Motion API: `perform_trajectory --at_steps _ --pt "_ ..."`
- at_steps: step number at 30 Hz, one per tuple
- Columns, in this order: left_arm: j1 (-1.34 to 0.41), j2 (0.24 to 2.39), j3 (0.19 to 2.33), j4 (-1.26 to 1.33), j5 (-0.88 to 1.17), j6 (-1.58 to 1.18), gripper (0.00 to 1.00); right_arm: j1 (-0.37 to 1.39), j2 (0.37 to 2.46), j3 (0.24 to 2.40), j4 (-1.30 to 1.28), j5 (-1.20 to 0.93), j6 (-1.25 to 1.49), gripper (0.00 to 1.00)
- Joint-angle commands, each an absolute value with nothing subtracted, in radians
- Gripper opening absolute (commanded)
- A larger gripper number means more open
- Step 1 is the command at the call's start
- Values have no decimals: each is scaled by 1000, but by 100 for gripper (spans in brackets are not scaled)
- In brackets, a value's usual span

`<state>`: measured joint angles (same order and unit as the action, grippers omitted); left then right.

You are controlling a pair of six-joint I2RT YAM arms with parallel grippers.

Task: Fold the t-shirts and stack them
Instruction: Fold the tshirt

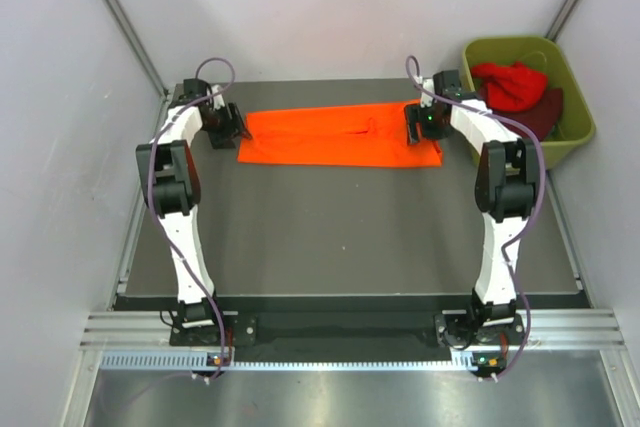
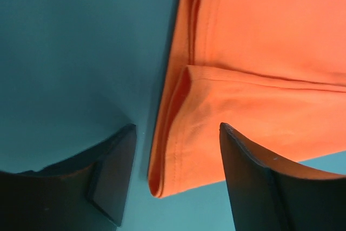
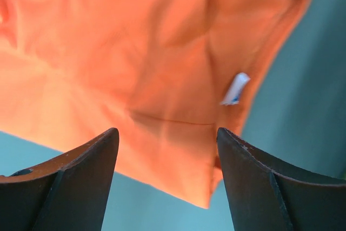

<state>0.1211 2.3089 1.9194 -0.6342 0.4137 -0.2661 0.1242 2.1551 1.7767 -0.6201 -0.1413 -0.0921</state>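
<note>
- Dark grey table [image 1: 340,237] with pale walls on three sides; arm bases sit at 6 o'clock in the top view.
- Orange t-shirt [image 1: 340,135]: folded into a long flat strip, lying crosswise at 12 o'clock from the table's centre, long axis running 9 to 3.
- Its 9 o'clock end: doubled layers with a stitched hem show in the left wrist view, and the folded edge runs up between the fingers.
- Its 3 o'clock end: wrinkled cloth, with a small white label [image 3: 235,89] showing at 3 o'clock in the right wrist view.
- Left gripper [image 1: 238,130]: at the strip's 9 o'clock end, jaws wide apart and straddling the shirt's edge. One finger [image 2: 113,177] is over bare table, the other [image 2: 259,187] over cloth. Nothing clamped.
- Right gripper [image 1: 415,125]: over the strip's 3 o'clock end, jaws spread wide, cloth filling the gap between them. Nothing pinched. Can't tell if the tips touch the cloth.
- Olive-green tub [image 1: 572,97]: off the table's far right corner, at 2 o'clock from the table's centre.
- Red t-shirt [image 1: 510,82]: bunched up inside the tub.
- Dark maroon t-shirt [image 1: 548,112]: also in the tub, at 4 o'clock from the red one and touching it.
</note>
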Motion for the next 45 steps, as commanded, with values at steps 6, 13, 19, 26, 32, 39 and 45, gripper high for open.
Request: perform_trajectory --at_steps 6,13,19,26,32,39,45 --pt "75 2367 1962 -655 336 -196 53 124 2209 1784 -618 -198 -58 70" --pt "57 2358 1939 -667 272 -196 0 115 2240 1776 -595 -115 -72 55" --pt "57 2341 1899 -676 252 -196 0 117 2275 1793 -588 -80 -95 27" --pt "51 2237 1731 -696 319 -219 0 114 2327 1897 -591 -81 -117 14" --pt "3 2126 1562 -710 389 -261 0 120 2404 2046 -578 -103 -114 15" --pt "-106 2030 1427 -715 446 -308 0 138 2496 2224 -577 -127 -107 17" --pt "-156 1944 1312 -715 439 -333 0 146 2582 2385 -615 -118 -135 17"
